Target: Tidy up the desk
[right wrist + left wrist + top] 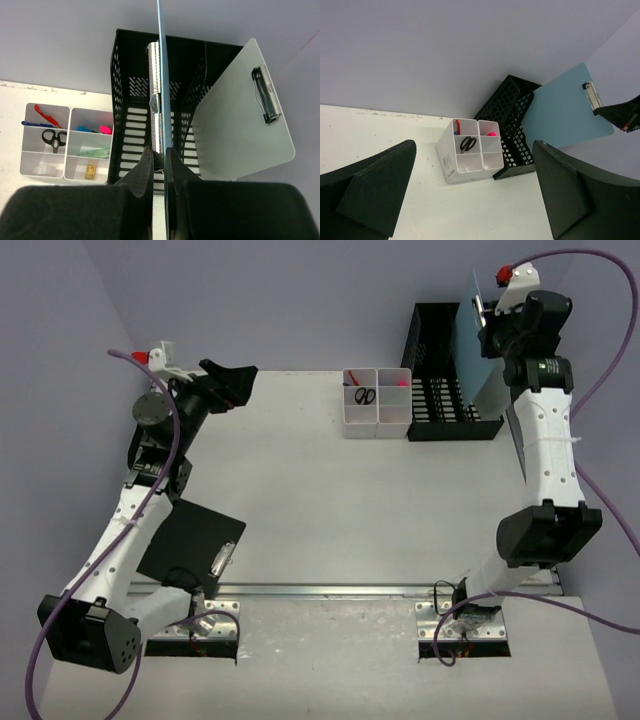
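Right gripper point(159, 159) clamped on blue clipboard point(468, 340), held edge-up over black rack point(440, 410) at far right corner of bench point(320, 500). Left gripper point(238, 388) jaws spread, raised near far left corner. Black clipboard point(190, 540) lies flat by near left edge.

Black mesh file rack point(440, 405) at far right, with white plastic compartment bins point(377, 412) just beside its left side. The bins hold black-handled scissors point(52, 137), a red pen point(42, 112) and a small pink item point(105, 129) (can't tell what). Light-blue flat clipboard point(480, 360) stands upright over the rack. Black flat clipboard point(195, 535) lies at near left.
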`<state>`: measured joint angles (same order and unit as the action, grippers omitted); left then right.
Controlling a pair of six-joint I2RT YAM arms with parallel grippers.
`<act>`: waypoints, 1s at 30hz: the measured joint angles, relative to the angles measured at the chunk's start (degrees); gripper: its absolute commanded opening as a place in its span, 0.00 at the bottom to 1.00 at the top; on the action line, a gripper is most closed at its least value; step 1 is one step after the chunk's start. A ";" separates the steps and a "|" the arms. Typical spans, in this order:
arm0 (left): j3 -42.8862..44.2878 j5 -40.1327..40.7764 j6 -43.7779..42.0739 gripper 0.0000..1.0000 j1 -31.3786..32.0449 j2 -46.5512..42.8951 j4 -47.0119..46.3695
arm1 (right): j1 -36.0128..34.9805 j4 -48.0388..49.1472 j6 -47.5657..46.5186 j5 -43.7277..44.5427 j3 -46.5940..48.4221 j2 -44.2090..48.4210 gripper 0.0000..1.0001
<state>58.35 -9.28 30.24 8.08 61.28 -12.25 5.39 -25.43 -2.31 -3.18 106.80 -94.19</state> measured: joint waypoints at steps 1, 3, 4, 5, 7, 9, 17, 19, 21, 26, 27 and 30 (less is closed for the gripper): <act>0.00 0.00 0.00 1.00 0.00 0.09 -0.04 | 0.07 0.02 0.17 0.00 0.00 -0.52 0.01; -0.07 -0.02 0.00 1.00 0.00 0.26 -0.15 | 0.15 0.04 0.59 0.00 0.00 -1.55 0.01; -0.22 -0.02 0.00 1.00 0.00 0.39 -0.26 | 0.17 0.04 0.70 0.00 0.00 -1.95 0.01; -0.31 -0.02 0.00 1.00 0.00 0.52 -0.31 | 0.26 0.07 0.85 0.00 0.02 -2.36 0.01; -0.35 -0.02 0.00 1.00 0.00 0.90 -0.35 | 0.50 0.07 1.51 -0.04 0.11 -3.06 0.01; -0.68 -0.02 0.00 1.00 0.02 0.98 -0.46 | 0.81 -0.13 2.45 -0.09 0.52 -4.04 0.01; -2.25 0.13 -0.52 1.00 0.00 0.98 -0.26 | 2.82 -1.36 6.62 -0.48 3.72 -8.63 0.01; -2.60 0.35 -0.76 1.00 0.00 0.96 0.00 | 3.19 -2.62 7.61 -0.70 5.11 -9.90 0.01; -2.82 1.01 -1.16 1.00 0.00 0.96 1.16 | 3.63 -3.89 8.63 -1.22 7.10 -11.43 0.01; -2.84 4.22 -3.15 1.00 0.00 0.70 6.51 | 4.28 -6.14 10.71 -2.62 11.02 -14.19 0.05; -2.84 4.85 -3.72 1.00 0.00 0.46 7.85 | 4.35 -6.54 11.10 -2.93 11.37 -14.40 0.14; -2.84 6.99 -5.95 1.00 0.00 -0.66 12.24 | 4.66 -7.69 12.37 -3.72 12.76 -15.21 0.47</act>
<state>55.51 -2.28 24.29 8.08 60.62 -0.01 10.04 -33.12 10.07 -6.90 119.57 -109.40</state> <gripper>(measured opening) 0.999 0.224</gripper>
